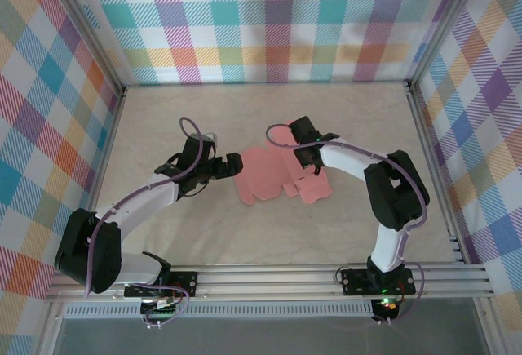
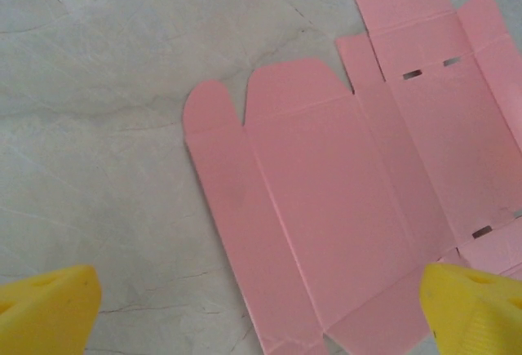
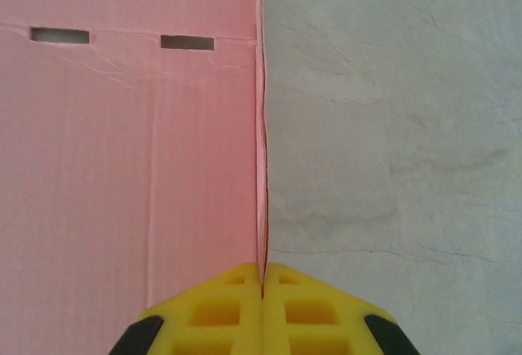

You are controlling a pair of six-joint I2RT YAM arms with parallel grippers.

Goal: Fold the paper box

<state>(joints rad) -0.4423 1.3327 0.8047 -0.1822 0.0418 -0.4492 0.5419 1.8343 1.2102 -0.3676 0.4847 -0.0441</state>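
Observation:
The paper box (image 1: 273, 177) is a salmon-pink die-cut blank lying mostly flat in the middle of the table. My left gripper (image 1: 232, 166) hovers at its left end, jaws wide open. In the left wrist view the yellow fingertips (image 2: 50, 306) straddle the blank's (image 2: 326, 208) long panels and nothing is between them. My right gripper (image 1: 303, 149) is at the blank's far right part. In the right wrist view it (image 3: 263, 288) is shut on a flap that stands on edge, with the slotted panel (image 3: 122, 167) flat to the left.
The beige table top (image 1: 351, 110) is walled by plaid panels (image 1: 269, 20) at the back and both sides. An aluminium rail (image 1: 285, 277) with both arm bases runs along the near edge.

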